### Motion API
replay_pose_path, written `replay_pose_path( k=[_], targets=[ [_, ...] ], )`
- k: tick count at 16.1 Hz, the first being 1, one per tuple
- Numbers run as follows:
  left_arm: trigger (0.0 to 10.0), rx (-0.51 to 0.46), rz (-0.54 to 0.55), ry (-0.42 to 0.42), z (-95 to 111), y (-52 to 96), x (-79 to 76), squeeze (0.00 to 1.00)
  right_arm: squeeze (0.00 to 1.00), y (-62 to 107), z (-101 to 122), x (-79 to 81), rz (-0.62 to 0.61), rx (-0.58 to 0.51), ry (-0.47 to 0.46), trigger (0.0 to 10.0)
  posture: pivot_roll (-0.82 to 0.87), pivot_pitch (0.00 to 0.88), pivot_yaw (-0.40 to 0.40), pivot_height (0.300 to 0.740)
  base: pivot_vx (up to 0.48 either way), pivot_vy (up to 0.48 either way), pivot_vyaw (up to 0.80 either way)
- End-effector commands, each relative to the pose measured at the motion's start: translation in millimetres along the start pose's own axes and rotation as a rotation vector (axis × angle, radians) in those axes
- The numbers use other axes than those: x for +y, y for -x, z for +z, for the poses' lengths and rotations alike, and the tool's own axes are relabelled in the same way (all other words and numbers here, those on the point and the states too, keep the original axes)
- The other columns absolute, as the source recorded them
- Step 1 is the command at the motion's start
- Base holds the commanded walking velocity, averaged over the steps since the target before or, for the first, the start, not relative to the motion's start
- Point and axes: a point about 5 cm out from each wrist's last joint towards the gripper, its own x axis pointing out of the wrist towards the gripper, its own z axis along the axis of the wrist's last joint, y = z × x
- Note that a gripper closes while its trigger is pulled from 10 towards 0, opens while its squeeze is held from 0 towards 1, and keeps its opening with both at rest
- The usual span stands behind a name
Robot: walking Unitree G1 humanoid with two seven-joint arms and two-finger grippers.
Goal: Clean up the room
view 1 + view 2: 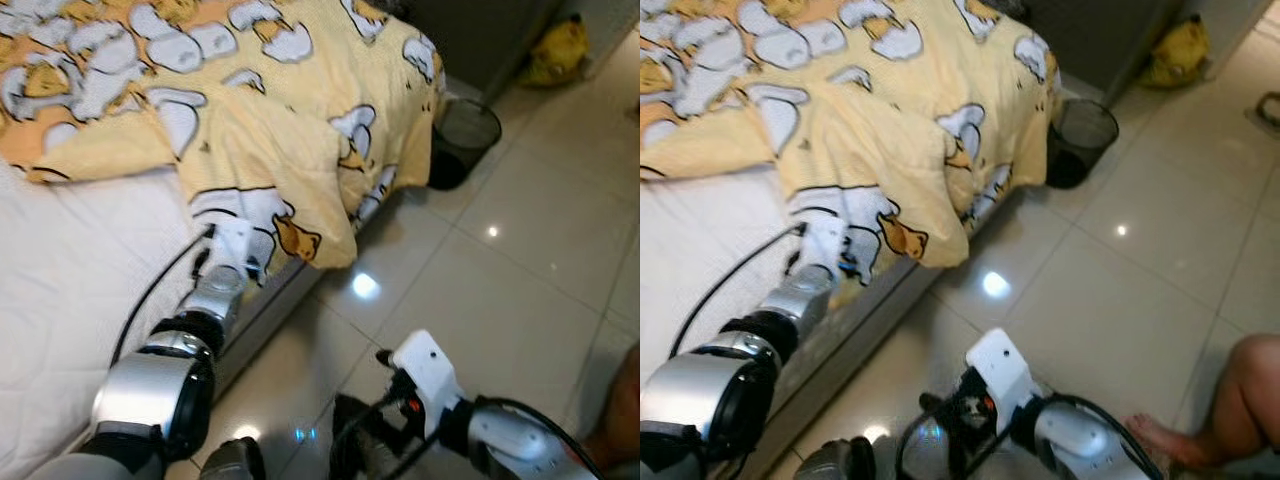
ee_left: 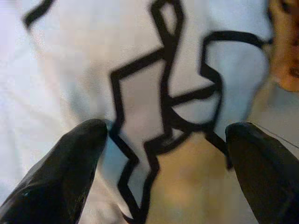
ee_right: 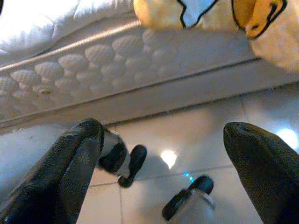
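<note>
Your left gripper (image 2: 163, 154), jaws wide, reaches against the yellow blanket (image 1: 290, 120) draped over the bed (image 1: 70, 290); your right gripper (image 3: 163, 163), jaws wide, hangs above the floor (image 1: 500, 290).

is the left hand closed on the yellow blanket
No, the left hand is open, its black fingers spread apart over the blanket print.

A pale yellow blanket (image 1: 290, 110) printed with white, black-outlined cartoon figures and orange faces. A white quilted mattress (image 1: 70, 290). Glossy cream floor tiles (image 1: 520, 290). A black mesh wastebasket (image 1: 462, 140). A yellow bag (image 1: 556, 50). Silver robot arms with black fingers (image 2: 60, 172).
</note>
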Motion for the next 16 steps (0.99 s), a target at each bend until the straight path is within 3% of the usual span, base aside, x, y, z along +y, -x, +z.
replay_pose_path(
  k=[1, 4, 7, 9, 10, 12, 14, 16],
  targets=[
    [10.0, -0.01, 0.034, 0.018, 0.5, -0.1, 2.5, 0.0, 0.0, 5.7, -0.4, 2.6, 0.001, 0.01, -0.013, 10.0, -0.36, 0.296, -0.026, 0.732, 0.0, 0.0, 0.0],
    [9.9, -0.04, 0.05, -0.008, 0.6, 0.7, 1.4, 0.0, 0.0, 11.2, -1.6, 6.2, 0.018, 0.036, -0.017, 10.0, -0.34, 0.301, -0.036, 0.732, 0.0, 0.0, 0.0],
    [9.6, -0.06, 0.122, -0.026, -4.3, 0.5, 10.9, 0.0, 0.0, 16.2, -2.1, 5.3, 0.028, 0.057, -0.01, 10.0, -0.34, 0.299, -0.042, 0.732, 0.0, 0.0, 0.0],
    [9.8, -0.15, 0.191, -0.062, 8.0, 1.0, 17.7, 0.0, 0.0, 15.9, -1.2, 4.4, 0.025, 0.059, -0.01, 10.0, -0.34, 0.292, -0.043, 0.732, 0.0, 0.0, 0.0],
    [9.8, -0.18, 0.18, -0.098, 10.7, 3.0, 9.3, 0.0, 0.0, 15.8, -1.7, 6.7, 0.034, 0.062, -0.017, 10.0, -0.33, 0.288, -0.035, 0.732, 0.0, 0.0, 0.0],
    [10.0, -0.094, 0.133, -0.052, -2.4, 4.0, -1.9, 0.0, 0.0, 16.1, -5.9, 9.3, 0.053, 0.081, -0.02, 10.0, -0.32, 0.286, -0.033, 0.732, 0.0, 0.0, 0.0],
    [10.0, -0.128, 0.135, -0.052, -2.2, 6.5, -8.5, 0.0, 0.0, 16.1, -9.3, 8.4, 0.059, 0.097, -0.023, 10.0, -0.32, 0.284, -0.036, 0.732, 0.0, 0.0, 0.0],
    [10.0, -0.13, 0.223, -0.062, -4.5, 5.0, 6.0, 0.0, 0.0, 15.7, -6.9, 8.1, 0.075, 0.093, -0.024, 10.0, -0.32, 0.285, -0.034, 0.732, 0.0, 0.0, 0.0]
  ],
)
